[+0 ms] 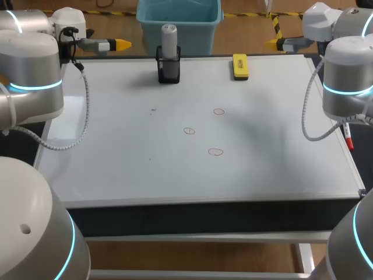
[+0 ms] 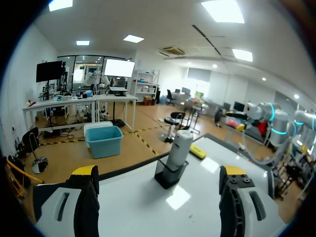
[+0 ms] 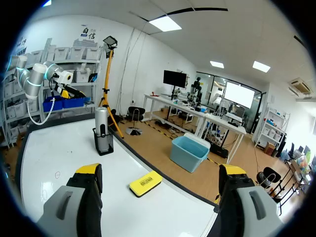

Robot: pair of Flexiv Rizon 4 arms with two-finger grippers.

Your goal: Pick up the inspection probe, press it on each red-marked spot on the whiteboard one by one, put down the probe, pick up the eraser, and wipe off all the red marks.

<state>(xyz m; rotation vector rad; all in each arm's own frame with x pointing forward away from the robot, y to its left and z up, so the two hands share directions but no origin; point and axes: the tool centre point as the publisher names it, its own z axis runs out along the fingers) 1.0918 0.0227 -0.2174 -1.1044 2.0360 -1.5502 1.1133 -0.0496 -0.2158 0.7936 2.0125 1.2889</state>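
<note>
**Start state: no step done yet**

Grey cylindrical inspection probe (image 1: 169, 36) stands upright in black open-frame holder (image 1: 168, 69) at far edge of white glossy whiteboard (image 1: 116, 157). Nothing touches it. Three small red-outline circle marks are all intact near board centre: far mark (image 1: 218, 111), mid mark (image 1: 189, 130), near mark (image 1: 215, 152). They sit well apart from the probe.

Yellow block eraser (image 1: 240, 66) lies flat at far edge, to the right of the holder and apart from it.

Left gripper (image 1: 121, 44) is off far-left corner, jaws wide, nothing between. L wrist view has the probe ahead of it, approx centred. Right gripper (image 1: 274, 42) is off far-right corner, jaws wide, empty. R wrist view has the eraser ahead.

Progress est. nil. Left to do:
- grasp probe
- 3 presses
- put probe down
- take eraser
- wipe 3 marks
</note>
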